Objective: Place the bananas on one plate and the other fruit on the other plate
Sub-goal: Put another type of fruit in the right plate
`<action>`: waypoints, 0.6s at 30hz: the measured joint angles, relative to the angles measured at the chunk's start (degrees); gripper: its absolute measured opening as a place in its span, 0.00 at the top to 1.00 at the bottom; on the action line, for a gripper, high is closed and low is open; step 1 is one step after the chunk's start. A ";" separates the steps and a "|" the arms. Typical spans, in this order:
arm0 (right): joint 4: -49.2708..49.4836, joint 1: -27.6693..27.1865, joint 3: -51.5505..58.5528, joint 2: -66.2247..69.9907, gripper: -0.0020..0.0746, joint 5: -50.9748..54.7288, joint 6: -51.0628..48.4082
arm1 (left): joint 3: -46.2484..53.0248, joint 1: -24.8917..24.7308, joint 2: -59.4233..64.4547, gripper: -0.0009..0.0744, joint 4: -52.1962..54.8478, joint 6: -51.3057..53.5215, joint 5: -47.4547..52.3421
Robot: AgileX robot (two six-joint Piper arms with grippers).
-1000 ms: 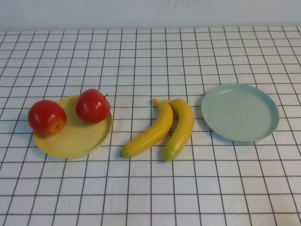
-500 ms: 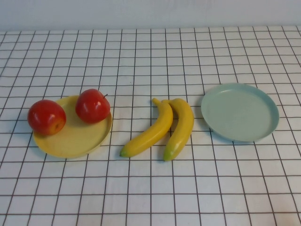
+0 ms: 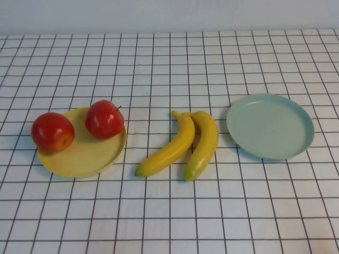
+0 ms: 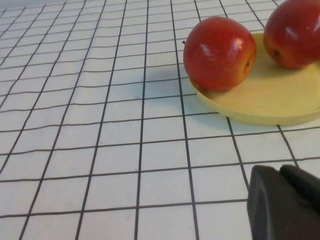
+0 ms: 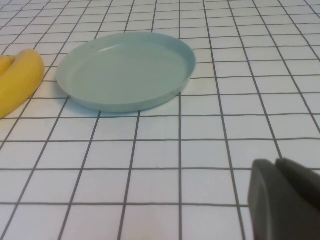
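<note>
**Apples plated, bananas still on the cloth**

While both arms sit parked off the near edge, out of the high view, half the job already reads as done.

- Done: two shiny round red apples (image 3: 105,119) (image 3: 52,132) are on the shallow pale yellow plate (image 3: 79,159). One sits over the plate's left rim, the other at its far right. Both look settled.
- Left: two long curved glossy yellow bananas (image 3: 168,147) (image 3: 204,143) lie side by side, touching, on the white black-grid tablecloth (image 3: 169,222). The shallow pale blue-green plate (image 3: 270,126) holds nothing.
- Left gripper (image 4: 285,202): only a dark corner of it shows in its wrist view, but it is shut, holding nothing. Yellow plate and apples lie ahead of it, near.
- Right gripper (image 5: 285,197): same story, shut and empty. Blue-green plate is straight ahead of it; one banana end shows to the plate's left.

Room: open cloth lies between each gripper and its plate, nothing in the way. The bananas lie between the plates, nearer the blue-green one, with a clear gap to its rim. My read: the right arm has the short reach; separating the touching bananas is the fiddly part.
</note>
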 joint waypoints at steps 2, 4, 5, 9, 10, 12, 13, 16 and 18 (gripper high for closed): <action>0.00 0.00 0.00 0.00 0.99 0.00 0.00 | 0.00 0.00 0.00 0.99 0.00 0.00 0.00; 0.00 0.00 0.00 0.00 0.99 0.00 0.00 | 0.00 0.00 0.00 0.99 0.00 0.00 0.00; 0.00 0.00 0.00 0.00 0.99 0.00 0.00 | 0.00 0.00 0.00 0.99 0.00 0.00 0.00; 0.00 0.00 0.00 0.00 0.99 0.00 0.00 | 0.00 0.00 0.00 0.99 0.00 0.00 0.00; 0.00 0.00 0.00 0.00 0.99 0.00 0.00 | 0.00 0.00 0.00 0.99 0.00 0.00 0.00; 0.00 0.00 0.00 0.00 0.99 0.00 0.00 | 0.00 0.00 0.00 0.99 0.00 0.00 0.10; 0.00 0.00 0.00 0.00 0.99 0.00 0.00 | 0.00 0.00 0.00 0.99 0.00 0.00 0.10; 0.49 0.00 0.00 0.00 0.99 0.00 0.00 | 0.00 0.00 0.00 0.99 0.00 0.05 0.10; 1.04 0.00 0.00 0.00 0.99 0.00 0.00 | 0.00 0.00 0.00 0.99 0.00 0.15 0.10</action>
